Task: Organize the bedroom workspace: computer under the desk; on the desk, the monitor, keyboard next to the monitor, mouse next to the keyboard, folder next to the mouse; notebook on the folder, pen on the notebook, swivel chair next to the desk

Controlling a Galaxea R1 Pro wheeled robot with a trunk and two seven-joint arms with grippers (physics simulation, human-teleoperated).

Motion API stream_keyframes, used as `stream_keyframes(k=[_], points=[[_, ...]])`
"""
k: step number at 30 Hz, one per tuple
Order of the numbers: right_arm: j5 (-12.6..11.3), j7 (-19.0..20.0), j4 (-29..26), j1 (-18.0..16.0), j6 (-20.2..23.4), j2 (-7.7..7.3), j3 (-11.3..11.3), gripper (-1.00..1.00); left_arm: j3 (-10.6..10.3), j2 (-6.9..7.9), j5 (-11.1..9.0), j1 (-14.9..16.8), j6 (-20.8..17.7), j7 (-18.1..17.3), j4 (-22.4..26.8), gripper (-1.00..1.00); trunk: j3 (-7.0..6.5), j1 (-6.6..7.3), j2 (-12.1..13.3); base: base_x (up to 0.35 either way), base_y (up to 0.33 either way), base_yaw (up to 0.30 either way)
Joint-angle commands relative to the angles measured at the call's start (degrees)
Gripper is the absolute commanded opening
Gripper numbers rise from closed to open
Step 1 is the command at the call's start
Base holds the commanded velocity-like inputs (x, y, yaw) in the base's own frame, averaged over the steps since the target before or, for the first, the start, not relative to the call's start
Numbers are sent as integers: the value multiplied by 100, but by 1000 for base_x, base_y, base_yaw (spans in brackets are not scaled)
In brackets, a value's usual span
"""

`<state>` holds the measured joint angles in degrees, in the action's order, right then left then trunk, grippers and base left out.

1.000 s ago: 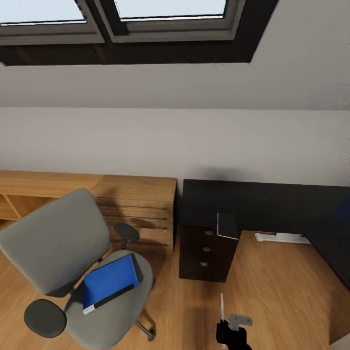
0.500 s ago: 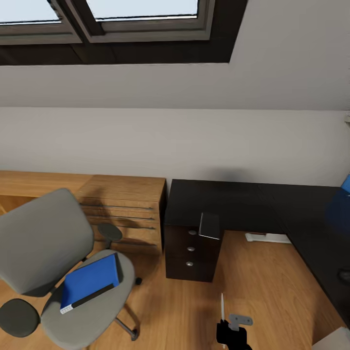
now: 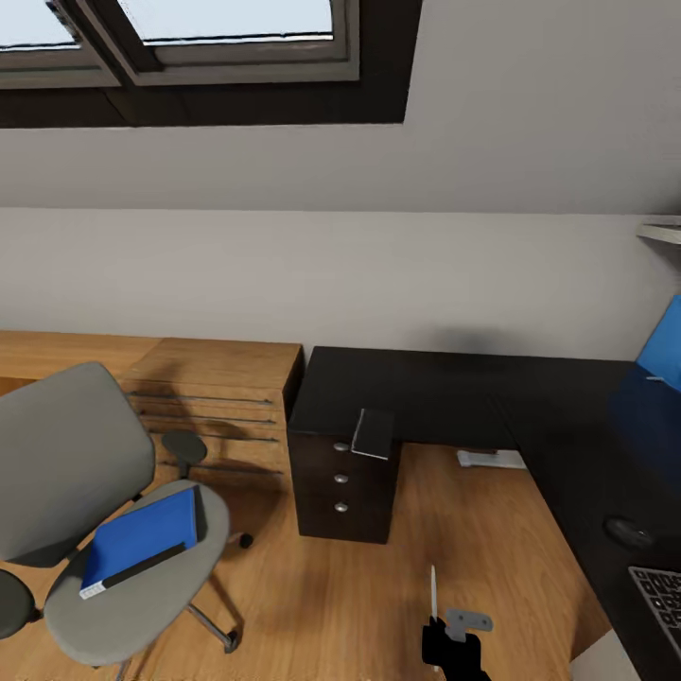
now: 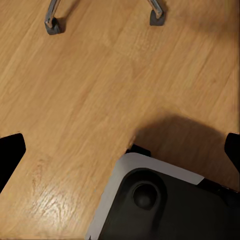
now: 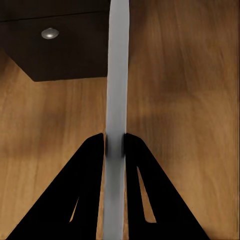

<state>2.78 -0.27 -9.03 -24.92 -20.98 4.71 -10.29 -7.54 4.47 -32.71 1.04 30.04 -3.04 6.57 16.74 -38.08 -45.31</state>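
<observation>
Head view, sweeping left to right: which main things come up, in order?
swivel chair with the folder on its seat → wooden dresser → desk drawer unit → pen in the right gripper → mouse → keyboard

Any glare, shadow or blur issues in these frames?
Head view: sharp, glossy black L-shaped desk mirrors the monitor's blue screen. Left wrist view: soft dark shadow on the wooden floor. Right wrist view: right hand silhouetted black, thin silver-white pen blurred up close.
</observation>
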Motion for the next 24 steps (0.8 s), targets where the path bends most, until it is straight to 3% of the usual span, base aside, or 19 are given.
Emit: stream_keyframes(k=[1, 8, 21, 22, 24], points=[[20, 9, 14, -4, -26, 3, -35, -100, -39, 2, -61, 5, 21, -30, -6, 100, 7, 0, -5, -98, -290, 0], [21, 9, 51, -4, -50, 6, -35, -100, -43, -3, -60, 5, 13, -30, -6, 100, 7, 0, -5, -90, -189, 0], [21, 9, 59, -4, -51, 13, -35, -100, -43, -19, -57, 9, -52, -28, -6, 100, -29, 44, 75, -12, -20, 0], [17, 8, 52, -4, -54, 9, -35, -100, -74, -166, -41, 5, -789, -23, 19, 100, -47, 66, 115, 0, 0, 0], [19, 9, 51, -4, -53, 5, -35, -100, -82, -285, -33, 4, -1182, -22, 41, 100, -83, 110, 195, 0, 0, 0]])
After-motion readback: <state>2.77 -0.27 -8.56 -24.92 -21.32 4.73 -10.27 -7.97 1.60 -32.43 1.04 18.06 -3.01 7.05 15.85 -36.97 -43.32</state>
